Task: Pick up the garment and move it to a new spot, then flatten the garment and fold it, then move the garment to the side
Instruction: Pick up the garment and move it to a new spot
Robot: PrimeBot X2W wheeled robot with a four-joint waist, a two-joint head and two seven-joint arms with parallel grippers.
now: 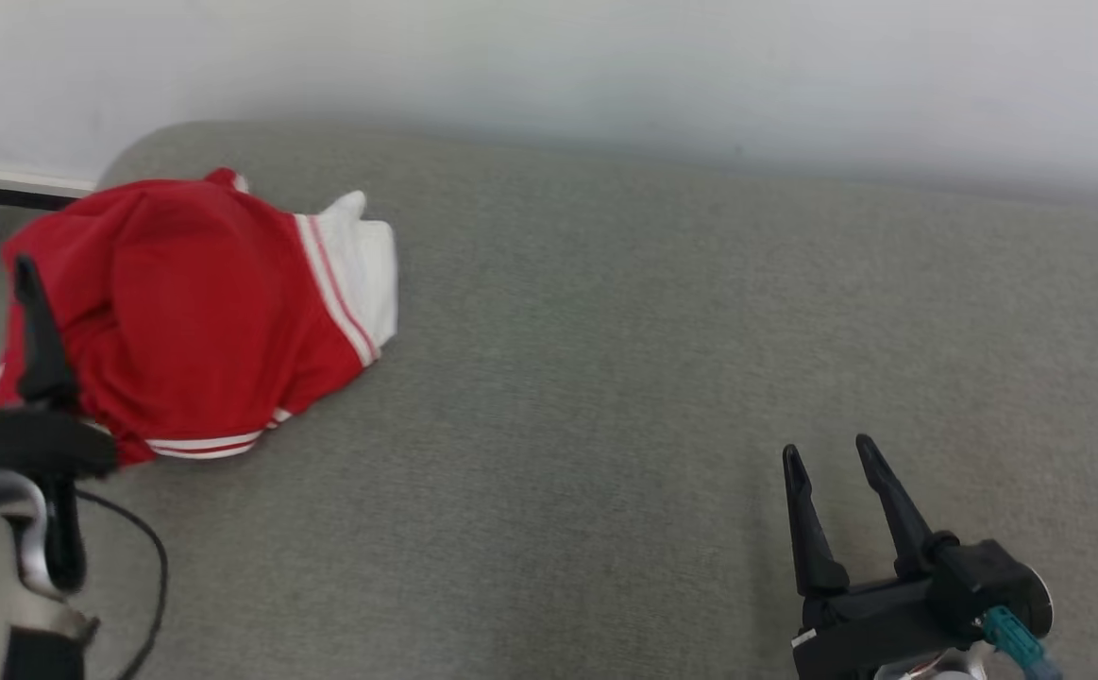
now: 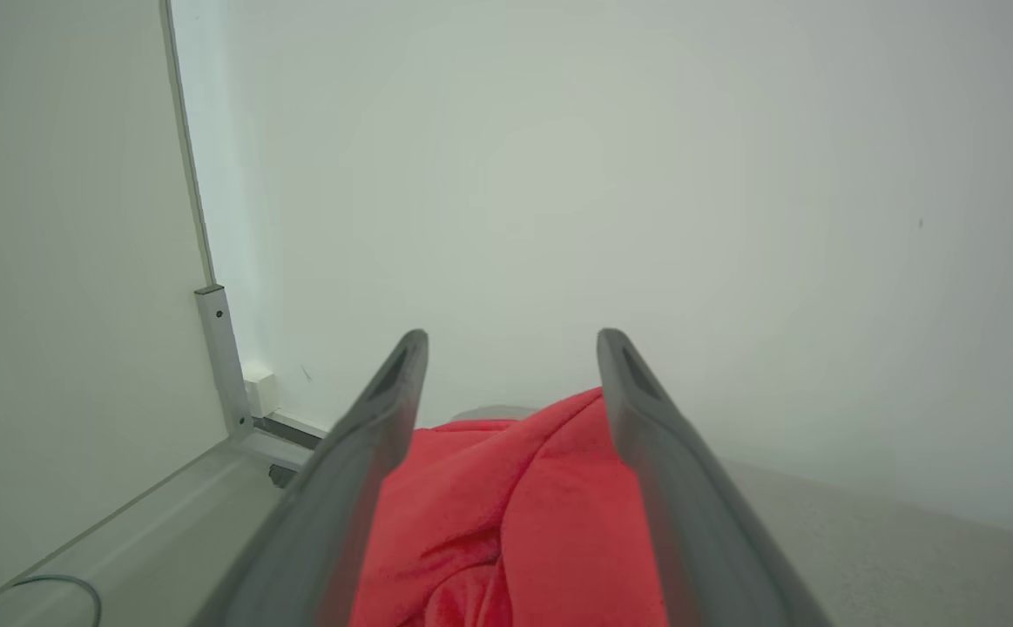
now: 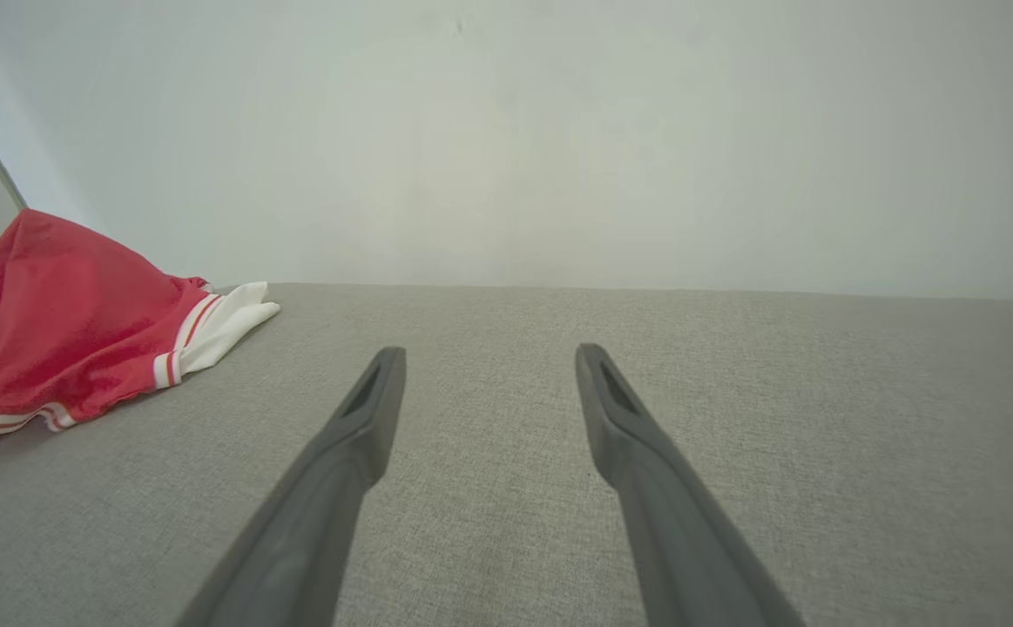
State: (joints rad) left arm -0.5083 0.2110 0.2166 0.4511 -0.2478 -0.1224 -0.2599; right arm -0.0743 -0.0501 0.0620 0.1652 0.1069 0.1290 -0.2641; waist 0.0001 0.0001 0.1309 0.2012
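The grey table [image 1: 605,378] carries the red and white garment [image 1: 190,312], which lies in a lump at its far left corner. The left end effector [image 2: 513,344], fingers apart, should drop over the thick red middle and pinch deep. The right end effector [image 1: 827,449] sits well away, fingers apart. The garment's left edge is hidden; it may be shorts.
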